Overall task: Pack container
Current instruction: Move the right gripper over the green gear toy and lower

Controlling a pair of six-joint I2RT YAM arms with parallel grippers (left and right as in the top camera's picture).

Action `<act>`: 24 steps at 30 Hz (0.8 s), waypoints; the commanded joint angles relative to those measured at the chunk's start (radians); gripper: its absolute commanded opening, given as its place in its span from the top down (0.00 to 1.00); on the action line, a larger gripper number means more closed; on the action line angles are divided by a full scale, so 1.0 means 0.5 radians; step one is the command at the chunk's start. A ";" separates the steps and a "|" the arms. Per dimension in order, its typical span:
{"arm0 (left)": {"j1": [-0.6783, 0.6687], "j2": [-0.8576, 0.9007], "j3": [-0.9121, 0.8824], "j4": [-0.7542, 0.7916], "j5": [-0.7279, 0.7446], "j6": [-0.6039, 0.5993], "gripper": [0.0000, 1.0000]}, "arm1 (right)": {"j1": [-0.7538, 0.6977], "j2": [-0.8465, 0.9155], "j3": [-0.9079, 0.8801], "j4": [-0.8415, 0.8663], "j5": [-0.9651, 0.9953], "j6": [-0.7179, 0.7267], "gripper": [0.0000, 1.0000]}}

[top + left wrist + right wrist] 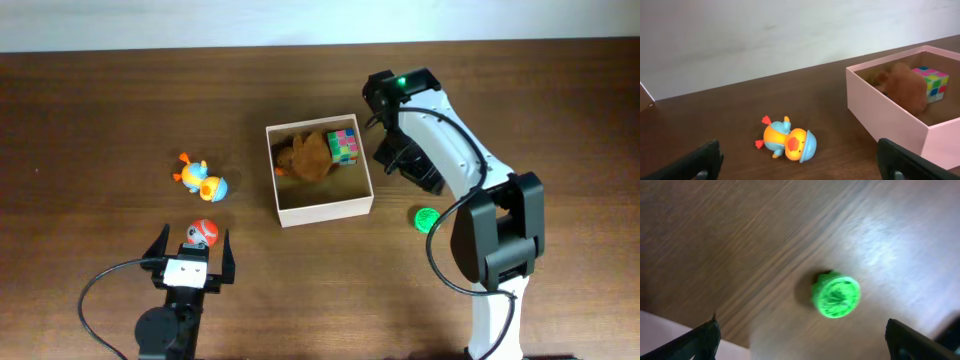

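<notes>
Container (325, 212) first: it is seen near the middle of the counter, a touch toward the far edge. It stands open side up, with a brown plush toy (305, 155) and a coloured cube (343, 146) lying inside. Its thin card walls are judged light and fairly stiff, though likely to flex if squeezed and to slide readily on the wood. A pinch over the rim of one wall, near a corner, is judged the safest hold. Just beside its right wall the right gripper (801, 335) is hung, fingers spread wide and nothing held. A green ball (836, 296) is seen on its near side. Well apart, by the near edge, the left gripper (194, 243) is seen released too. A red-and-white ball (203, 232) is sat below its fingertips; it is not touched. A duck toy (787, 142) is seen between that gripper and the container's left wall.
</notes>
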 commanded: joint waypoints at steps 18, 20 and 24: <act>0.008 -0.018 -0.011 -0.005 0.014 0.025 0.01 | 0.013 -0.412 -0.074 -0.120 -0.031 0.014 0.00; 0.008 -0.018 -0.011 -0.005 0.014 0.025 0.01 | 0.013 -0.541 -0.074 -0.159 -0.001 -0.015 0.00; 0.008 -0.018 -0.011 -0.004 0.014 0.025 0.01 | 0.013 -0.748 -0.079 -0.211 0.057 -0.059 0.00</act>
